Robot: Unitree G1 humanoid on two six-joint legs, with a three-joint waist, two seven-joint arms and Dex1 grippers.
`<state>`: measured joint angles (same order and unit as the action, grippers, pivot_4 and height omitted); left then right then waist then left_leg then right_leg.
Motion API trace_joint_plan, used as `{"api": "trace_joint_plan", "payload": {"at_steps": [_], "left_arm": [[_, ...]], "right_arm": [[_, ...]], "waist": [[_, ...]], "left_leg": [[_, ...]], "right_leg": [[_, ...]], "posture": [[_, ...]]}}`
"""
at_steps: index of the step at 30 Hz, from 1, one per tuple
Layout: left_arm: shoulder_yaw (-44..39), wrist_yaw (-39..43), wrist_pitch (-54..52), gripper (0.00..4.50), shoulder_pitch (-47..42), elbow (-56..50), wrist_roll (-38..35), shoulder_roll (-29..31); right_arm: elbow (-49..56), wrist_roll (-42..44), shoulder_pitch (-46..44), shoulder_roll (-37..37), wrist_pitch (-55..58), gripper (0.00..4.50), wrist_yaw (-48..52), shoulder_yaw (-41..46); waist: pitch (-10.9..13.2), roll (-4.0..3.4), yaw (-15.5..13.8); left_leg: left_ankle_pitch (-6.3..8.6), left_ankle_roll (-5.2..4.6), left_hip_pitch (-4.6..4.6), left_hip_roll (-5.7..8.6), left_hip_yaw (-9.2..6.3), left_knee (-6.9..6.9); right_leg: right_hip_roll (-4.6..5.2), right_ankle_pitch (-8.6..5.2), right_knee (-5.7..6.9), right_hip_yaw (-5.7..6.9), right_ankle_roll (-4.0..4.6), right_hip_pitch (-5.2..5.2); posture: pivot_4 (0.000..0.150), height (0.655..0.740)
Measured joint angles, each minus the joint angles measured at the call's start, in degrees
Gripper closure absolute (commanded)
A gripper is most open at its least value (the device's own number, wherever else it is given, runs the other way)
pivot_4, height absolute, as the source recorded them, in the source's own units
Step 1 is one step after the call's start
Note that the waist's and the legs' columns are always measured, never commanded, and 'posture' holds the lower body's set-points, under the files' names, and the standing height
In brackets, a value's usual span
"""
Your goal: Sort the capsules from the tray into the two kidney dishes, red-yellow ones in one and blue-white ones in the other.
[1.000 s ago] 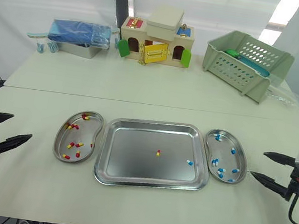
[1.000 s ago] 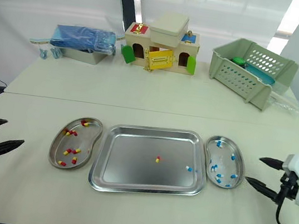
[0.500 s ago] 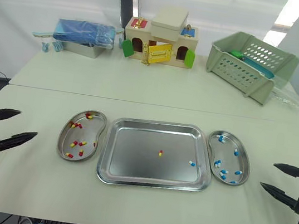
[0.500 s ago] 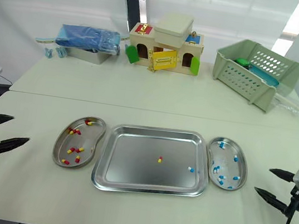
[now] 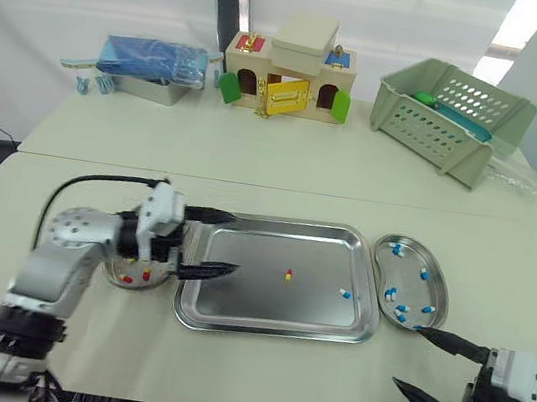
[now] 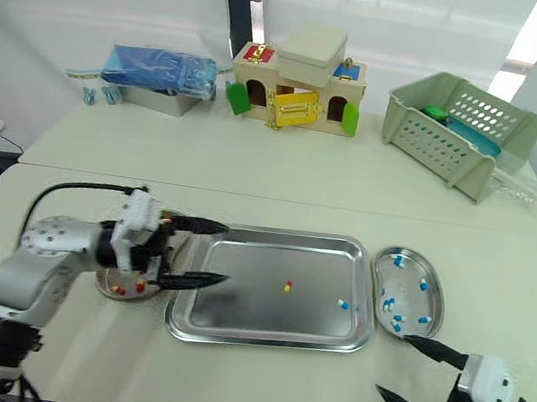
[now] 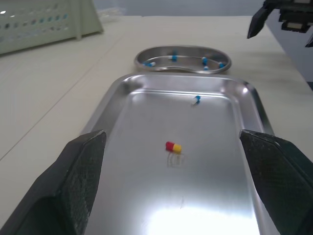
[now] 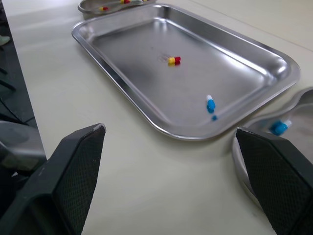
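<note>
**Left arm reaching in over the tray**

The left gripper (image 5: 237, 244), out by the left edge of the table (image 5: 283, 168) a moment ago, is now hovering, or perhaps resting, over the left end of the tray (image 5: 269, 335). Its fingers are wide apart, facing the lone red-yellow capsule (image 5: 288, 275) mid-tray. A blue-white capsule (image 5: 342, 294) is lying nearer the right kidney dish (image 5: 442, 300). The right gripper (image 5: 407, 355), fingers also apart, is moving left and toward the front edge. The red-yellow pick is probably beginning.

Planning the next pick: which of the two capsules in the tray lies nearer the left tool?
The red-yellow capsule in the middle of the rectangular steel tray; the blue-white capsule lies farther right.
</note>
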<state>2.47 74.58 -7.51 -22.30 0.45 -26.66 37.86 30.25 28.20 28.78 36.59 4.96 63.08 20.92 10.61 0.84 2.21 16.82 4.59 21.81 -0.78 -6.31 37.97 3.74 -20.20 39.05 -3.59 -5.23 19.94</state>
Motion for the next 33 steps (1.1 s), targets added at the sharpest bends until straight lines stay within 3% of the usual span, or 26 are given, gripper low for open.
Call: {"api": "trace_joint_plan", "payload": {"at_steps": [9,17,33], "left_arm": [[9.2,6.8,11.2,0.00,-12.0,18.7,8.5,-10.5],[12.6,8.4,12.7,0.00,-17.8,30.0,14.3,-14.0],[15.9,7.3,17.0,0.00,-24.5,40.5,23.9,-16.8]], "right_arm": [[7.3,-3.0,4.7,-4.3,-0.2,0.02,-8.6,-5.5],[9.5,-4.6,6.0,-5.3,0.1,0.02,-13.4,-8.0],[8.7,-6.8,8.1,-6.3,-3.2,0.02,-15.8,-10.7]], "waist": [[0.0,0.00,-0.2],[0.0,0.01,-0.3],[0.0,0.01,-0.3]], "left_leg": [[-0.01,-0.01,-0.02,0.02,-0.06,0.02],[-0.01,-0.01,-0.01,0.04,-0.08,0.02],[-0.01,-0.02,-0.02,0.05,-0.10,0.03]], "right_leg": [[-0.01,0.00,0.01,0.03,0.00,0.00],[-0.02,0.00,0.01,0.04,0.00,0.00],[-0.02,0.00,0.01,0.04,0.00,0.00]], "posture": [[0.150,0.7400],[0.150,0.7400],[0.150,0.7400]]}}
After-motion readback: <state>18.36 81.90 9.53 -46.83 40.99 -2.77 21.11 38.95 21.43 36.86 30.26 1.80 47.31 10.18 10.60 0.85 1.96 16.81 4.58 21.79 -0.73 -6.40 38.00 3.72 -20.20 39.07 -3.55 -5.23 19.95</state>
